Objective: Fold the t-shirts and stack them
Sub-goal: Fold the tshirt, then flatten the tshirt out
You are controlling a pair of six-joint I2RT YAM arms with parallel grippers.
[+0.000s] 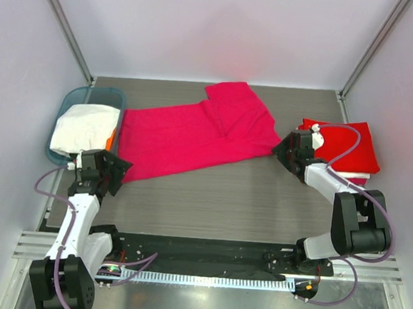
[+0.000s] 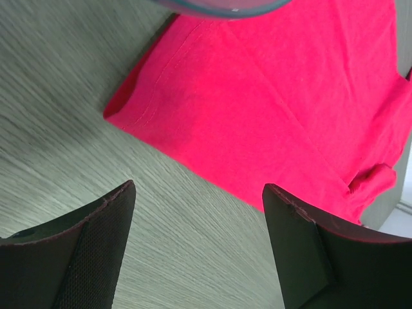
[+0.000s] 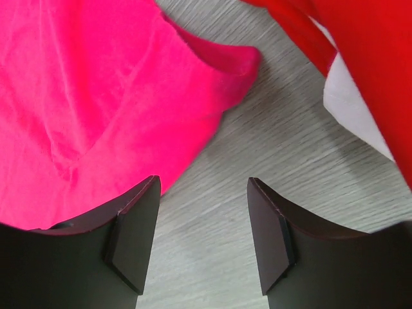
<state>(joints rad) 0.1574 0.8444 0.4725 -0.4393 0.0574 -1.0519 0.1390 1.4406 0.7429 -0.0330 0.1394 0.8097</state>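
A magenta-pink t-shirt (image 1: 194,135) lies spread flat across the middle of the table, with a sleeve folded over at its far right. My left gripper (image 1: 121,169) hovers at the shirt's near left corner (image 2: 277,96). Its jaws are open over bare tabletop (image 2: 199,212), holding nothing. My right gripper (image 1: 279,150) sits by the shirt's right edge (image 3: 96,96), also open (image 3: 203,193) and empty. A folded stack of red t-shirts (image 1: 347,145) lies at the right with a white one (image 3: 351,106) under it. More white cloth (image 1: 83,130) fills the basket.
A teal plastic basket (image 1: 65,108) stands at the left edge, and its rim (image 2: 219,6) shows just beyond my left fingers. Frame posts and walls close in the back and sides. Bare wood-grain tabletop (image 1: 239,200) lies between the shirt and the arm bases.
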